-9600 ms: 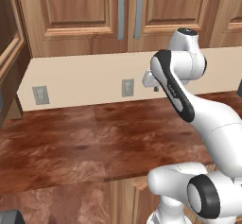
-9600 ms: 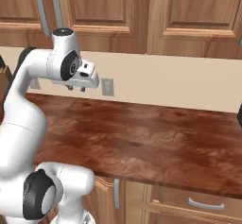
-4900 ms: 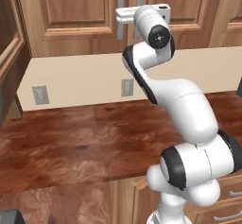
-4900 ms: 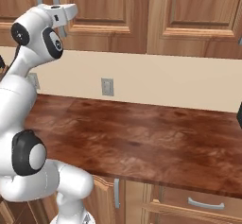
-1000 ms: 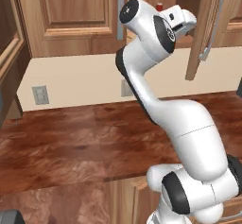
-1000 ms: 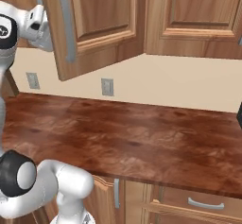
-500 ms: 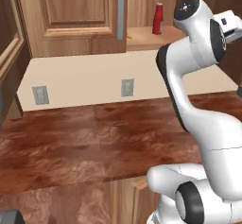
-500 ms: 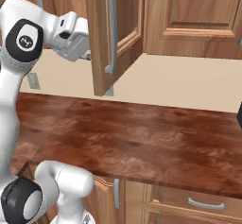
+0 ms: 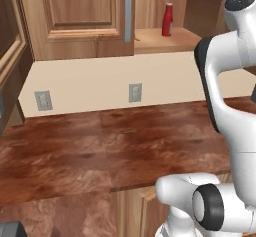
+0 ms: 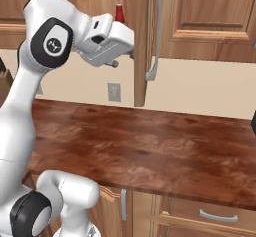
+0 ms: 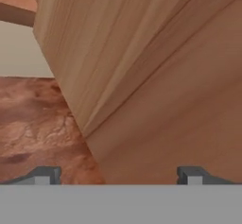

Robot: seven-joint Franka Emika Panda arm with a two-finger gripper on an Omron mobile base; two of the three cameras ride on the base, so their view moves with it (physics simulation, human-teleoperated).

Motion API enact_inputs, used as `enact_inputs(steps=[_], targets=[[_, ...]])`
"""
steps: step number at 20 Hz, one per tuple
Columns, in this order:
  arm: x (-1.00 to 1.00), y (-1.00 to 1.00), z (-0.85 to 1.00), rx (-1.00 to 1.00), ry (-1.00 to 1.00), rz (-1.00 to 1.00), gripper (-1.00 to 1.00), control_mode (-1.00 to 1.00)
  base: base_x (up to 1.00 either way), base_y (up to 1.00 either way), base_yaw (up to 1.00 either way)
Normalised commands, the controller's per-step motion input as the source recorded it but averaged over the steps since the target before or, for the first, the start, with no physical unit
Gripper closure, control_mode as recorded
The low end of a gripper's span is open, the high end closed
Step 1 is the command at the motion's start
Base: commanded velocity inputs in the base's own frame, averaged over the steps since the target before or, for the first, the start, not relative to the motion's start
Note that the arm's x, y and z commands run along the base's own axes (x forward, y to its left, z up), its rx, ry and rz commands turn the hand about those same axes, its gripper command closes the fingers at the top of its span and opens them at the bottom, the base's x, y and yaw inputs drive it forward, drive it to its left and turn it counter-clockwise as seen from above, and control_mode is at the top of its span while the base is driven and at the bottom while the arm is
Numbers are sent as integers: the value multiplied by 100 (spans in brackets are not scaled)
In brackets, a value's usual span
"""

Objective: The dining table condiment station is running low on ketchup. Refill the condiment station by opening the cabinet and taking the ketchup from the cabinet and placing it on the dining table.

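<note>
The ketchup stands upright on the bottom shelf of the cabinet, far back and to the right of the closed left door, its red top up; in the right base view only its red top peeks over the hand. The largest thing near the robot is the counter, a mottled reddish-brown top running left to right below the cabinet, with a pale wall behind it carrying two outlets. The cabinet's right door is swung out toward the robot and shows edge-on in the right base view, its grey bar handle on the right face. The arm rises at the right of the left base view, and in the right base view the gripper hangs just left of the open door's edge, apart from the handle. The hand view looks close along plain wooden panels of the cabinet, and the two fingertips at its bottom stand wide apart with nothing between them. The door-opening step looks finished, so the step in hand appears to be the reach for the bottle. The next move calls for bringing the hand up and in over the shelf edge, clear of the open door, squaring the wide jaws on the slim bottle's body, and closing low enough that it does not tip.
</note>
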Motion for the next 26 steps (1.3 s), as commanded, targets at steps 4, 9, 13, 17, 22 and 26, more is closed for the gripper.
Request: enact_inputs(steps=[4,9,13,17,22,26], targets=[[-7,-28,0,0,-9,0,-100,-100,0,0,0],[-5,29,0,0,-15,0,-100,-100,0,0,0],[8,51,0,1,-17,0,-100,-100,0,0,0],[35,47,-4,8,-26,7,-100,-100,0,0,0],[49,37,-1,7,-30,17,-100,-100,0,0,0],[66,24,1,8,-19,20,-100,-100,0,0,0]])
